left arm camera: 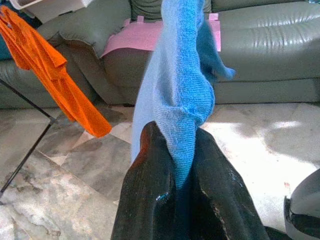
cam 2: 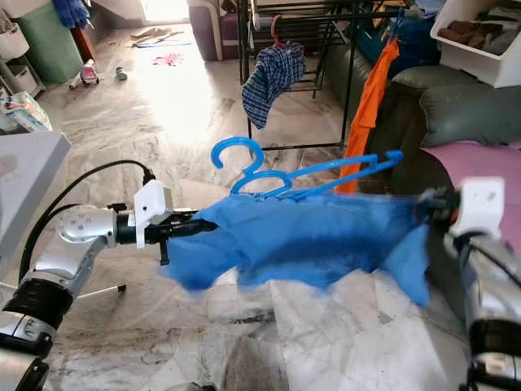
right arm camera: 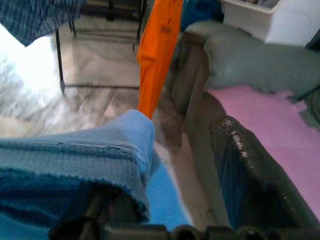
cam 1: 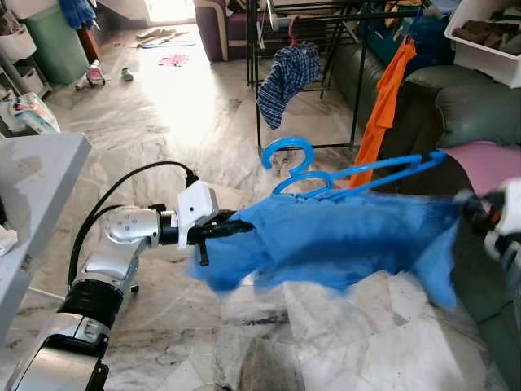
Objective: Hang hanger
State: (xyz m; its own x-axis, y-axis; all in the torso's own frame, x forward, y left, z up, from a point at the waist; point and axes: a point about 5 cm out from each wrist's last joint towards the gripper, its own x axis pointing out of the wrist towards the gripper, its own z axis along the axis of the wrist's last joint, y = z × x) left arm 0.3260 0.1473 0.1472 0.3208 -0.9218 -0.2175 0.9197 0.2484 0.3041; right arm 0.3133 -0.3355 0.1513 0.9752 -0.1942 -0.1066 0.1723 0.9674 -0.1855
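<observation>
The left hand (cam 1: 213,233) is clamped on one end of the blue cloth (cam 1: 326,240). The right hand (cam 2: 440,208) is open, with one finger inside the other end, so the cloth stretches flat between them. The blue hanger (cam 1: 350,169) rests partly inside the cloth – kept up off the floor. Farther back stands the drying rack (cam 1: 326,24) with an orange shirt (cam 1: 387,98) – likely where the hanger goes. No writing can be read.

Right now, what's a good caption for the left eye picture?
Two hands stretch a blue shirt with a hanger before the rack.
</observation>
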